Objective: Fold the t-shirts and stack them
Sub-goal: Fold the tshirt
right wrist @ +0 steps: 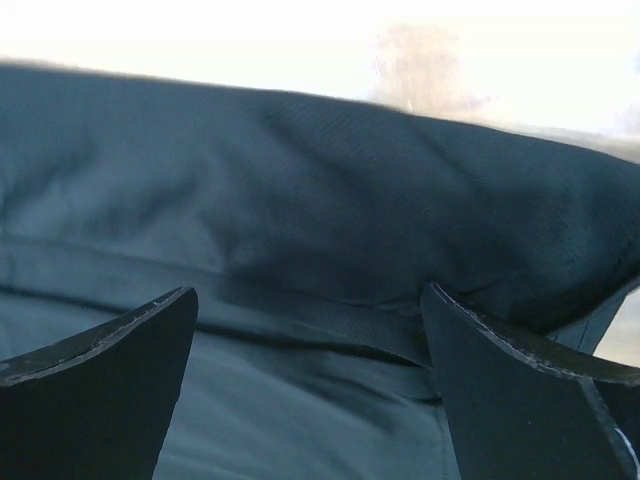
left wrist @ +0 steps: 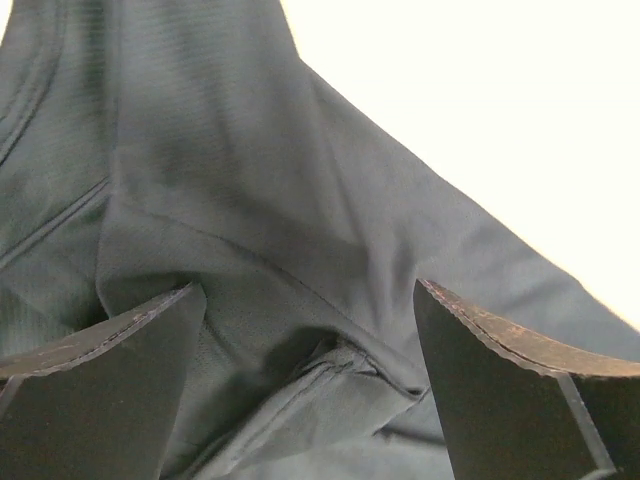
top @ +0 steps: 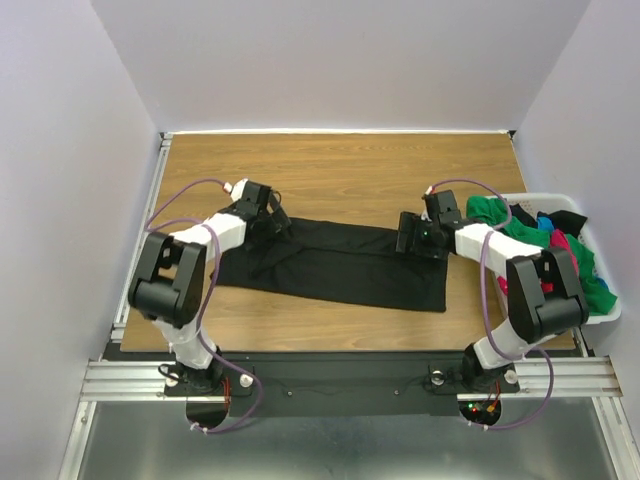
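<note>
Top view: two robot arms reach from the near edge over one wooden tabletop [top: 340, 170]. One large black t-shirt [top: 340, 265] lies flat across the middle of it as a long band. The left hand [top: 272, 222] sits over the shirt's far left corner, and the right hand [top: 412, 240] over its far right corner. One white basket [top: 600, 315] stands at the right edge. It holds a heap of cloth in four colours: a green t-shirt [top: 490, 212], a blue t-shirt [top: 545, 225], a pink t-shirt [top: 560, 243] and a small black t-shirt [top: 567, 220].

Left wrist view: the left hand [left wrist: 310, 380] is spread wide, with two dark fingers [left wrist: 100, 400] at the bottom corners. Creased black cloth [left wrist: 250, 200] with a seam lies between and beyond them. Nothing is pinched.

Right wrist view: the right hand [right wrist: 310, 380] is also spread wide, showing two dark fingers [right wrist: 530, 400]. A folded edge of the black shirt [right wrist: 300, 200] lies between them, not pinched.
</note>
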You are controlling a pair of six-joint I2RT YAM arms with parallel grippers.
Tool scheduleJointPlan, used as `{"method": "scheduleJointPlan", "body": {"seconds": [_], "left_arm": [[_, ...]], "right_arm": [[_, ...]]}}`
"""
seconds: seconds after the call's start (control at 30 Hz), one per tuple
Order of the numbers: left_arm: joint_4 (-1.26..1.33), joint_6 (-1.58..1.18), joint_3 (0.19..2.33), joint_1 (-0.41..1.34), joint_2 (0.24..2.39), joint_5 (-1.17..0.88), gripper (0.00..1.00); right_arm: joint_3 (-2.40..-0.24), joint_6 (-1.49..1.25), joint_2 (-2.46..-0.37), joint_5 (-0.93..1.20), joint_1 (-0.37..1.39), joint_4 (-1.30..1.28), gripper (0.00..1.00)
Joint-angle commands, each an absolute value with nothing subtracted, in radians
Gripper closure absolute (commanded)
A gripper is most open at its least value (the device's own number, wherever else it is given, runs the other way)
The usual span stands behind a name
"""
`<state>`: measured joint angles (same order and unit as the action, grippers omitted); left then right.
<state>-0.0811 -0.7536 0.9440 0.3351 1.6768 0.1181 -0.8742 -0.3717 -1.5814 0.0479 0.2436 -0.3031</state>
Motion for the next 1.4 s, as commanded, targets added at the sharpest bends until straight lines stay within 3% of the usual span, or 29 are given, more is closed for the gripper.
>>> {"method": "scheduleJointPlan", "body": {"seconds": [0.0, 0.07, 0.23, 0.43, 0.6, 0.83, 1.17, 1.37], "left_arm": [[-0.155, -0.689, 1.067, 0.325, 1.827, 0.135, 0.02], [-0.161, -0.652, 1.145, 0.316, 1.906, 0.114, 0.02], [-0.302, -0.572, 1.576, 0.316, 2.159, 0.110, 0.02], [-0.350, -0.519, 2.027, 0.325, 2.420, -0.015, 0.02], [-0.376, -0.535, 2.348, 0.351, 2.637, -0.112, 0.01], [-0.311, -0.624, 2.396, 0.354, 2.666, -0.081, 0.01], [-0.334, -0.667, 2.442, 0.345, 2.671, -0.037, 0.01], [-0.347, -0.643, 2.431, 0.351, 2.539, -0.075, 0.01]], "right_arm": [[-0.805, -0.422, -1.549, 0.028, 0.253, -0.318, 0.00], [-0.766, -0.436, -1.543, 0.038, 0.270, -0.314, 0.00], [-0.677, -0.547, -1.442, 0.015, 0.445, -0.307, 0.00], [-0.594, -0.802, -1.373, 0.006, 0.805, -0.238, 0.00], [-0.666, -0.914, -1.491, -0.046, 1.084, -0.169, 0.00], [-0.834, -0.943, -1.629, -0.077, 1.281, -0.164, 0.00], [-0.969, -0.790, -1.592, -0.066, 1.457, -0.163, 0.00], [-0.939, -0.848, -1.519, -0.118, 1.494, -0.169, 0.00]]}}
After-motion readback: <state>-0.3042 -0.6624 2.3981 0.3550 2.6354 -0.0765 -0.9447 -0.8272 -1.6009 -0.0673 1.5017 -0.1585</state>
